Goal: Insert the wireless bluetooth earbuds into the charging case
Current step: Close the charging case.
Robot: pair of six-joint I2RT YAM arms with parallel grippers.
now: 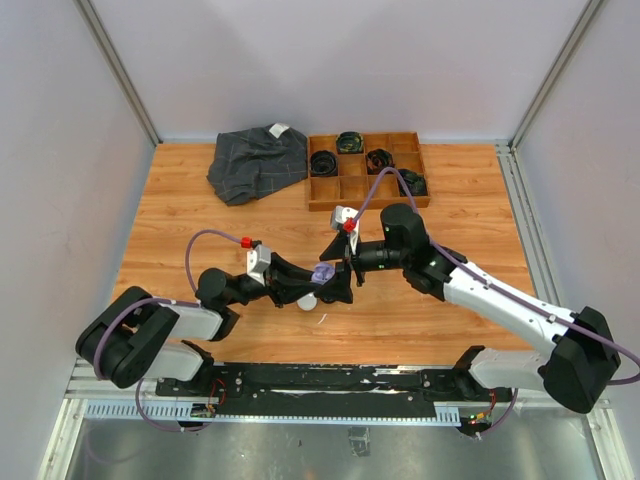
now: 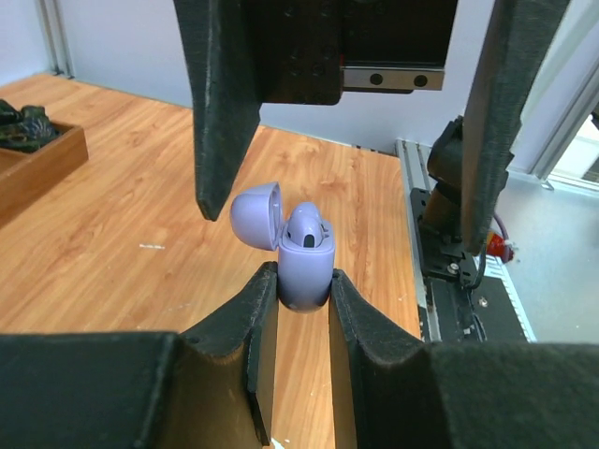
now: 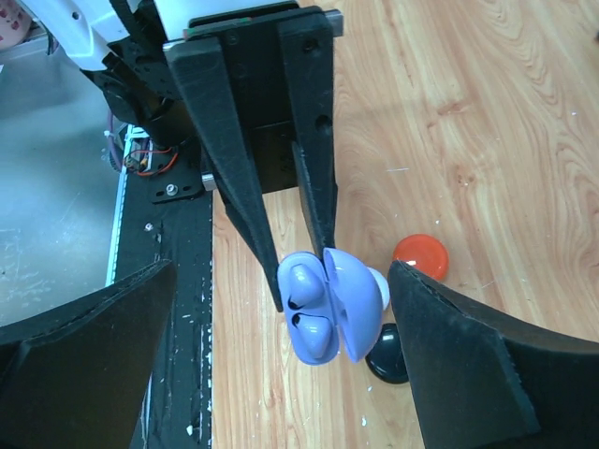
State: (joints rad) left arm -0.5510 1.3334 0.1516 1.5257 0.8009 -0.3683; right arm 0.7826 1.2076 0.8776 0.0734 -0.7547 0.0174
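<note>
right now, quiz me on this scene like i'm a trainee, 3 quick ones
1. True or false: the case has its lid shut.
2. The left end effector is: A open; B shut on the case; C shut on nothing.
3. How many earbuds sit in the case?

Key: 1 false; 2 B; 3 two.
</note>
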